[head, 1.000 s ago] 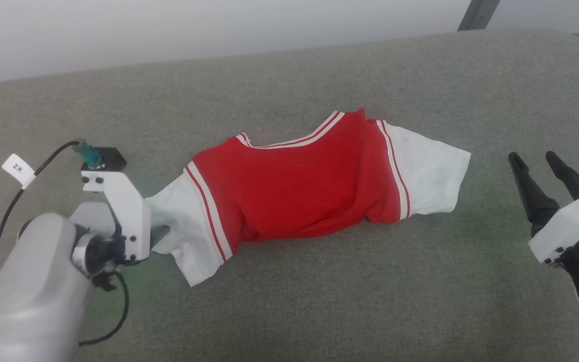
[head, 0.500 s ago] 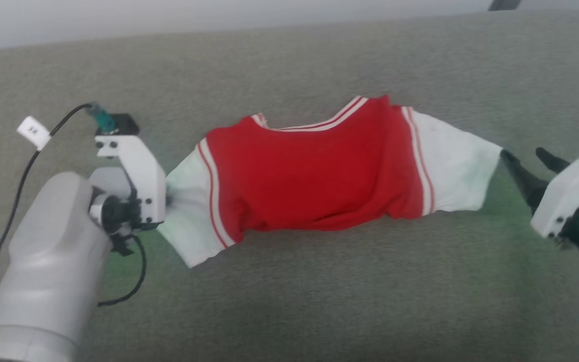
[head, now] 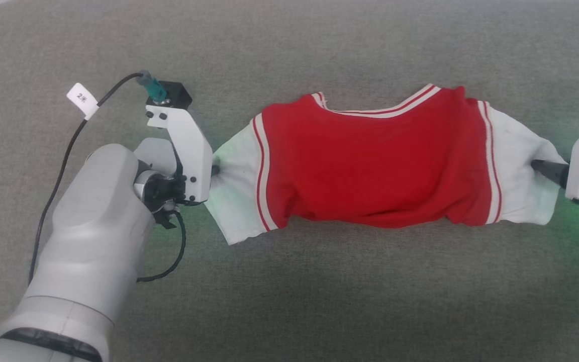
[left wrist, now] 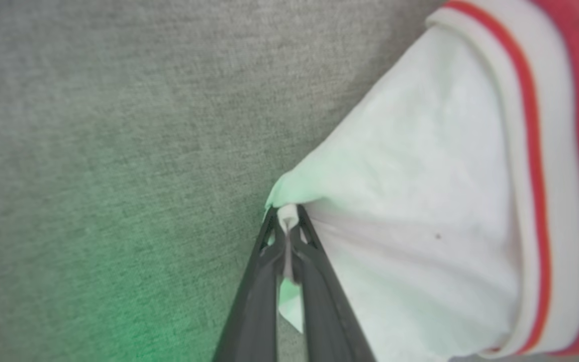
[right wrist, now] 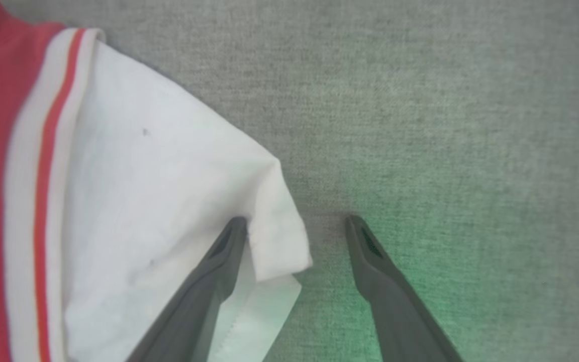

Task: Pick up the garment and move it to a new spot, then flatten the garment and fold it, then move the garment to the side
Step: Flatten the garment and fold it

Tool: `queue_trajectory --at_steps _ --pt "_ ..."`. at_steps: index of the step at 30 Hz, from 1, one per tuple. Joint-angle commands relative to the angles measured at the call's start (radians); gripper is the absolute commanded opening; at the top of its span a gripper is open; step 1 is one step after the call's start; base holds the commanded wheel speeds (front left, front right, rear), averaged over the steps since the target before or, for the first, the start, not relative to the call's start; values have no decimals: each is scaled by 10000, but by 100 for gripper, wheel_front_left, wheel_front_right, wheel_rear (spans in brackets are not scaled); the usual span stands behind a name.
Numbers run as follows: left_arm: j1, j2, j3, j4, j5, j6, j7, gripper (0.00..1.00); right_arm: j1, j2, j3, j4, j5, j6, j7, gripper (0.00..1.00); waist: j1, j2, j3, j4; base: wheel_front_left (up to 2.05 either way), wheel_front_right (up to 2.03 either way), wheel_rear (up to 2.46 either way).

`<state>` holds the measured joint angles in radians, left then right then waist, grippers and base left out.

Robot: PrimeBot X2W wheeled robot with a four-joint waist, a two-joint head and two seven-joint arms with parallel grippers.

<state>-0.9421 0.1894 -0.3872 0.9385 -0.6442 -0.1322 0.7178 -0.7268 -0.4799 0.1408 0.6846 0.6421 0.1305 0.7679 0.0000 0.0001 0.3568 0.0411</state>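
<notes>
Setting: a grey woven fabric surface (head: 319, 301), spread across the head view and both wrist views and tinted with a green glow beside each claw.

Item 1, left claw (head: 215, 170): seen in the left wrist view (left wrist: 285, 213) with its two dark fingers (left wrist: 257, 301) pressed together. A pinch of white cloth is clamped between the tips and a thin fold is squeezed up through the slot. The cloth is the outer edge of the garment's left sleeve (head: 234, 186), which is drawn to a point at the grip.

Item 2, right claw (head: 546, 168): seen in the right wrist view (right wrist: 295, 220) with its fingers (right wrist: 390, 286) spread well apart. One finger is laid against the hem of the right sleeve (head: 518, 176) and the other on bare grey fabric. A turned-over corner of that hem is set in the gap between them, and nothing is clamped.

Item 3, garment (head: 375, 161): a red body with white short sleeves and red-and-white striped bands at the sleeve seams. It is laid sideways across the middle of the surface and spanned from one claw to the other. A striped neck trim (head: 385, 106) is noted along its far edge. The near edge is gathered into soft folds.

Item 4, left arm fittings: a pale forearm (head: 88, 241) is entered from the lower left. A black cable (head: 63, 161) with a white tag (head: 81, 99) is looped beside it.
</notes>
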Motion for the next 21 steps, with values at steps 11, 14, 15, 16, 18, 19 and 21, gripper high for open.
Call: queue_trajectory --at_steps 11,14,15,16,18,19,21 --pt "-305 44 -221 597 -283 74 -653 0 -172 112 753 2 676 23 889 0 0 -1 -246 252 0 0 0" --pt "-686 175 -248 429 -251 52 -774 0 -397 -293 829 -616 831 -1 677 0 0 -1 -581 221 0 0 0" --pt "-809 175 -264 375 -231 47 -784 0 -449 -371 850 -774 903 -1 635 0 0 -1 -721 202 0 0 0" --pt "-948 192 -266 312 -224 45 -825 0 -498 -404 903 -928 949 -1 592 0 0 -1 -872 176 0 0 0" --pt "-1176 291 -304 141 -227 34 -833 0 -599 -444 1022 -1208 980 -1 564 0 0 -1 -1211 119 0 0 0" --pt "-1275 378 -300 81 -251 33 -799 0 -684 -455 1060 -1337 1006 0 524 0 0 -1 -1384 94 0 0 0" --pt "-1468 521 -313 -65 -272 34 -713 0 -863 -475 1191 -1624 966 0 455 0 0 -1 -1746 25 0 0 0"
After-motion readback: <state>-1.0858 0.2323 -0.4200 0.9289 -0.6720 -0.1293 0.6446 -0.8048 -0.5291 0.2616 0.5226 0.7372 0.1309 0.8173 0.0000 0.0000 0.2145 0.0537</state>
